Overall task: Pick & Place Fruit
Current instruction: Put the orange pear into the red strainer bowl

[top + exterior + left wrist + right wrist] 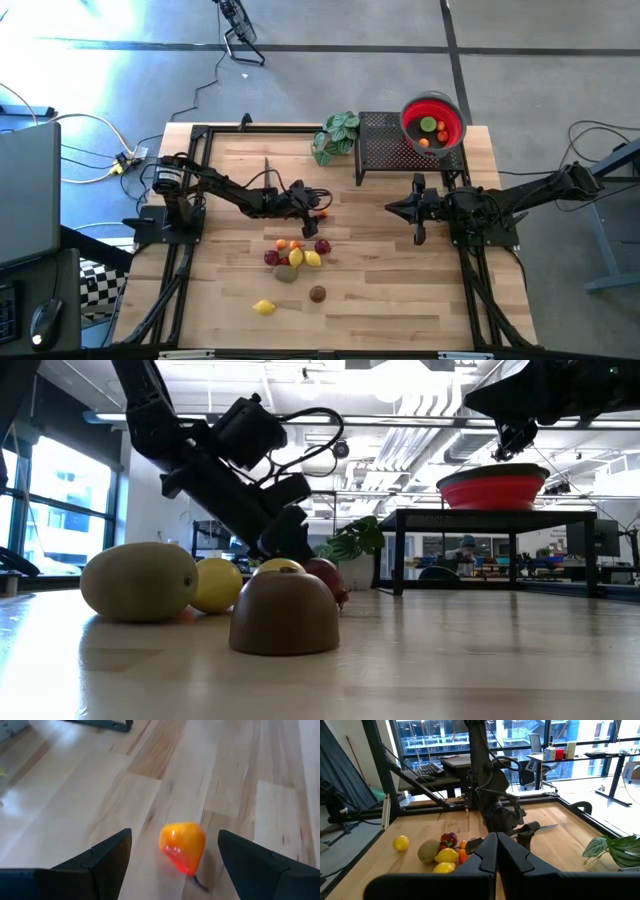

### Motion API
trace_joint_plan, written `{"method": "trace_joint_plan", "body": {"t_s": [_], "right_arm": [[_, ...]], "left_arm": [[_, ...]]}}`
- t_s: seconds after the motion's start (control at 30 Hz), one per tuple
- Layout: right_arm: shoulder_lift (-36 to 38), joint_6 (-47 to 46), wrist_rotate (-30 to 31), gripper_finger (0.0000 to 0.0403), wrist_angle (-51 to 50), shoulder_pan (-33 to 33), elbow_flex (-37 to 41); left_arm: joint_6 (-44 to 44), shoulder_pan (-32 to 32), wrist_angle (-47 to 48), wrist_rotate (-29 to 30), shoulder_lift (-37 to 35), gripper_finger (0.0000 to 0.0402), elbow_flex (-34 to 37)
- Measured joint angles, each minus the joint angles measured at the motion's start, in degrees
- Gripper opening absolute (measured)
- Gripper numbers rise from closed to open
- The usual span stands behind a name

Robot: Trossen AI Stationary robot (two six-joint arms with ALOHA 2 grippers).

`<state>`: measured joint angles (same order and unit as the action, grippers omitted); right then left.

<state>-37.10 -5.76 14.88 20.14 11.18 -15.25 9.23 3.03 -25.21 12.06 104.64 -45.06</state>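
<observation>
An orange-red toy fruit (pixel 182 847) lies on the wooden table (pixel 400 290) between the open fingers of my left gripper (pixel 175 834), which slants down at mid-table (pixel 318 205). The fingers stand on either side of it without touching. More fruit (pixel 295 252) lies in a cluster just nearer the front edge, with a yellow one (pixel 264 307) and a brown one (pixel 317 293) apart from it. The red bowl (pixel 433 122) sits on a black rack (pixel 385 150) at the far right and holds a few fruits. My right gripper (pixel 400 208) hangs shut and level above the table's right half.
A green leafy plant (pixel 335 135) stands at the far edge beside the rack. Black frame rails (pixel 180 270) run along the table's left and right sides. The low view shows the cluster's fruit (pixel 140 582) close up and the bowl (pixel 492 488) raised on the rack.
</observation>
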Motion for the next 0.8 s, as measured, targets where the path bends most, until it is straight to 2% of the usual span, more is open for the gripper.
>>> {"method": "trace_joint_plan", "body": {"t_s": [0.8], "right_arm": [[0.0, 0.0, 0.0, 0.0003, 0.0, 0.0, 0.0]], "left_arm": [[1.2, 0.0, -2.6, -0.7, 3.7, 0.0292, 0.0]]}}
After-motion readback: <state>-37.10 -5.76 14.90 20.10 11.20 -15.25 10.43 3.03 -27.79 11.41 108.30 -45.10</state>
